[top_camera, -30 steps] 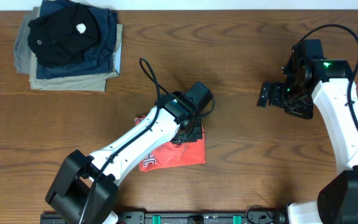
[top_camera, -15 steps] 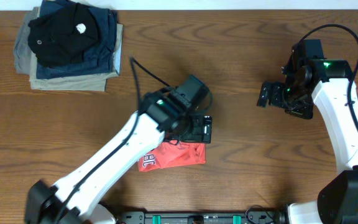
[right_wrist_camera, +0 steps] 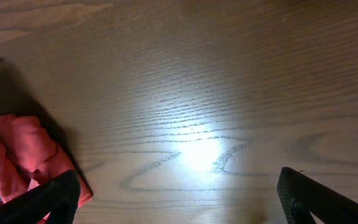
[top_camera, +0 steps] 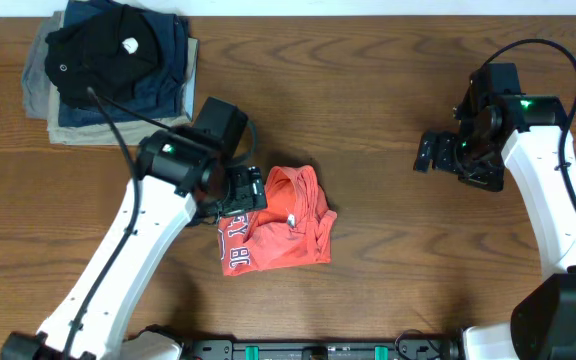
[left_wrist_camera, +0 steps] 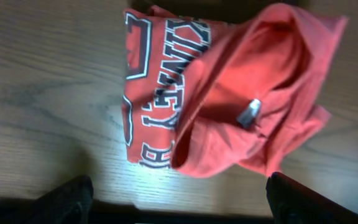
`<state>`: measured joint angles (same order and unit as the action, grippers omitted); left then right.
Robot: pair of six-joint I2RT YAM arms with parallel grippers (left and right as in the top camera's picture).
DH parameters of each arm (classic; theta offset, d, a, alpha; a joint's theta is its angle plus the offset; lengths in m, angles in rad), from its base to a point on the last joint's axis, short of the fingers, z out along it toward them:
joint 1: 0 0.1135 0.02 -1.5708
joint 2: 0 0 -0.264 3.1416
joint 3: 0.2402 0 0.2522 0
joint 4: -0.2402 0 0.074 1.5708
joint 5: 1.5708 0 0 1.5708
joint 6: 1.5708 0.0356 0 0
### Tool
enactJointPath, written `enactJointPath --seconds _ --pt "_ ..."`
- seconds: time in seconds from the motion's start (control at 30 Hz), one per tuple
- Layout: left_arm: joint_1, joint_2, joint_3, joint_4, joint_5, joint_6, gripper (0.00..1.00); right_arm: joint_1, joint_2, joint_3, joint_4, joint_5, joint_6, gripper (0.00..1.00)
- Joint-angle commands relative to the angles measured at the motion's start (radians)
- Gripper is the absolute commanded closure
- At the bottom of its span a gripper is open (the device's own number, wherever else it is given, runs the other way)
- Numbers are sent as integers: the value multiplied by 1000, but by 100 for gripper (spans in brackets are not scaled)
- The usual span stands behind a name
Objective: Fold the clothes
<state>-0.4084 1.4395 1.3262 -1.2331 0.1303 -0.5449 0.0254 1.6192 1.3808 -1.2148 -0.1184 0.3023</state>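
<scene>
Coral-red cotton T-shirt (top_camera: 276, 222) with white lettering is sitting bunched up, only half folded, on the brown wooden table (top_camera: 388, 90) near the front edge. Left gripper (top_camera: 249, 189) has its 2 fingers spread wide with nothing between them, hovering just beside the shirt's upper-left edge. Right gripper (top_camera: 425, 153) is spread wide and empty too, well apart from the shirt. Stack of folded dark and khaki garments (top_camera: 118, 75) sits in the far-left corner.
</scene>
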Motion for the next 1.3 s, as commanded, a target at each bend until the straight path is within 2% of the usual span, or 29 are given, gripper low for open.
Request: enactJointPath --seconds 0.0,0.2,0.43,0.53,0.57,0.67,0.87,1.1,1.27 --pt "-4 73 -32 24 48 26 12 8 -2 5 -1 6 -12 1" --pt "-9 220 -56 102 237 126 15 8 -2 5 -1 6 -12 1" --pt "-9 321 -56 102 236 130 25 8 -2 5 -1 6 -12 1" --pt "-9 323 -56 109 236 142 33 8 -2 5 -1 6 -12 1" --pt "-9 323 -56 111 236 142 37 8 -2 5 -1 6 -12 1" --pt "-10 323 -56 110 237 145 58 8 -2 5 -1 6 -12 1" --pt "-43 323 -56 134 253 145 92 8 -2 5 -1 6 -12 1" --pt "-115 324 -56 193 255 141 94 8 -2 5 -1 6 -12 1" --pt "-121 313 -49 169 251 159 94 8 -2 5 -1 6 -12 1"
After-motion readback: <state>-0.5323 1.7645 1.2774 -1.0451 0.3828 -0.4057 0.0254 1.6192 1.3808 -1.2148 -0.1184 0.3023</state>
